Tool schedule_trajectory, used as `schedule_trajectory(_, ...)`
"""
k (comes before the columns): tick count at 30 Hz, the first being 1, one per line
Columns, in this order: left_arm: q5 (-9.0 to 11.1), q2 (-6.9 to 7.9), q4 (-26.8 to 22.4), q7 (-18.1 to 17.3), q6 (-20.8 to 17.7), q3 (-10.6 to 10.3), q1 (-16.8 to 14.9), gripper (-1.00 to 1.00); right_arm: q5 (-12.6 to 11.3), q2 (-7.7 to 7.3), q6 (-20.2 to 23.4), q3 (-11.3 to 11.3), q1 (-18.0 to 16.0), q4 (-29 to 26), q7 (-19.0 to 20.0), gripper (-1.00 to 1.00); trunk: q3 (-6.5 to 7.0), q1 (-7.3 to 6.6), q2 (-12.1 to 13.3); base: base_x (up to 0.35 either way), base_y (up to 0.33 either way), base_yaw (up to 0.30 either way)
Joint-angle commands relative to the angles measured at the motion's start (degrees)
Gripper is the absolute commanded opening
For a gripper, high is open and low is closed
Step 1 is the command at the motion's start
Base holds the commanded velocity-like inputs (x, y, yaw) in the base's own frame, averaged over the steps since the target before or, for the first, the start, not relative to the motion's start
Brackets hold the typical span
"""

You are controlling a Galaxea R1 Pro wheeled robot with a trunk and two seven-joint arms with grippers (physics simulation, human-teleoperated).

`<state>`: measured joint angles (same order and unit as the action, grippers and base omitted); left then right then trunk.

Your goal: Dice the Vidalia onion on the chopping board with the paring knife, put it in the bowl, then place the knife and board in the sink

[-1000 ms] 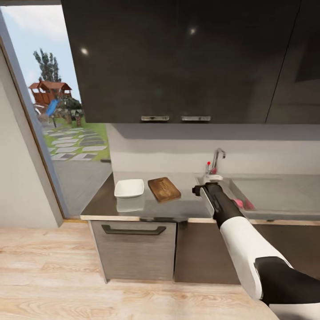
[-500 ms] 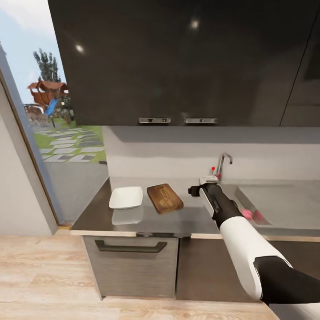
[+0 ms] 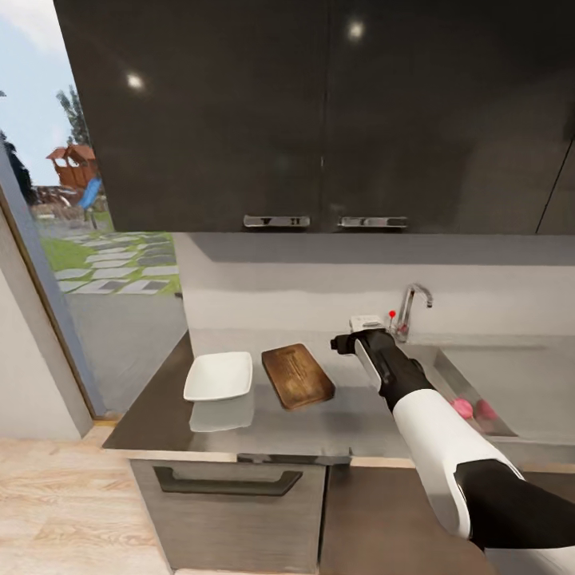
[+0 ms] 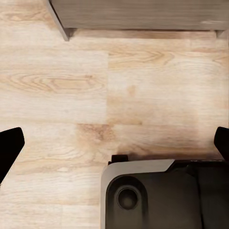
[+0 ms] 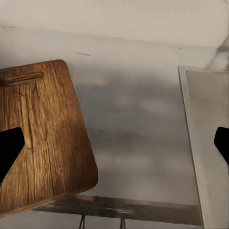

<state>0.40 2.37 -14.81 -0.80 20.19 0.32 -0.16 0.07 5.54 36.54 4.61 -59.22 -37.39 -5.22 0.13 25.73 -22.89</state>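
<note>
Approaching sink [image 3: 511, 375]; right gripper [image 3: 345, 343] (fingers apart, empty) hovers above countertop [image 3: 239, 423], Vidalia onion [image 3: 461, 408] at four o'clock; next, reach in.

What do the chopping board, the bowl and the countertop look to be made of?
The chopping board looks like dark brown wood with a matt finish: grain lines show clearly in the right wrist view. The bowl looks like glazed white ceramic, though plastic is possible. The countertop seems polished grey stone or metal: it mirrors the bowl.
</note>
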Motion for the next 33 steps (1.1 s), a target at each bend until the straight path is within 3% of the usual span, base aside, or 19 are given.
schedule_trajectory(1, 0.04, 0.01, 0.05, -0.08, 0.19, 0.03, -0.01, 1.0, 0.01, -0.01, 0.29, 0.94, -0.01, -0.05, -0.09, 1.0, -0.02, 0.05, -0.03, 0.319, 0.0, 0.0)
schedule_trajectory(4, 0.04, 0.01, 0.05, -0.12, 0.2, 0.03, -0.01, 1.0, -0.01, -0.01, 0.29, 2.58, -0.01, -0.05, 0.16, 1.0, -0.02, 0.05, -0.03, 0.319, 0.003, 0.0)
schedule_trajectory(11, 0.04, 0.01, 0.05, -0.16, 0.2, 0.03, -0.01, 1.0, -0.14, -0.08, 0.29, 2.93, -0.01, -0.05, 1.02, 1.0, -0.02, 0.05, -0.03, 0.303, 0.102, 0.0)
schedule_trajectory(17, 0.04, 0.01, 0.05, -0.17, 0.2, -0.03, -0.01, 1.0, -0.12, -0.12, 0.34, 3.01, -0.01, 0.23, 3.86, 1.0, -0.02, 0.05, -0.03, 0.269, 0.18, 0.0)
schedule_trajectory(21, 0.04, 0.01, 0.05, -0.16, 0.2, -0.05, -0.01, 1.0, 0.06, -0.4, 0.37, 3.7, -0.01, 1.73, 7.8, 1.0, -0.02, 0.05, -0.03, 0.167, 0.129, 0.0)
schedule_trajectory(24, 0.04, 0.01, 0.05, -0.17, 0.2, -0.05, -0.01, 1.0, 0.09, -0.72, 0.38, 5.74, -0.01, 2.13, 9.62, 1.0, -0.02, 0.05, -0.03, 0.072, 0.035, 0.0)
schedule_trajectory(25, 0.04, 0.01, 0.05, -0.15, 0.2, -0.06, -0.01, 1.0, 0.1, -0.82, 0.38, 7.77, -0.01, 2.24, 10.24, 1.0, -0.02, 0.05, -0.03, 0.02, 0.01, 0.0)
schedule_trajectory(27, 0.04, 0.01, 0.05, -0.16, 0.2, -0.06, -0.01, 1.0, 0.09, -0.84, 0.38, 8.83, -0.01, 2.27, 10.42, 1.0, -0.02, 0.05, -0.03, 0.014, 0.007, 0.0)
schedule_trajectory(29, -0.02, 0.01, 0.05, -0.17, 0.2, -0.06, -0.01, 1.0, 0.08, -0.89, 0.38, 11.48, -0.01, 2.37, 12.04, 1.0, -0.02, 0.05, -0.03, 0.006, 0.003, 0.0)
schedule_trajectory(33, -0.03, 0.01, 0.05, -0.16, 0.2, -0.06, -0.01, 1.0, 0.12, -1.07, 0.38, 12.55, -0.01, 2.4, 16.75, 1.0, -0.02, 0.05, -0.03, 0.001, 0.001, 0.0)
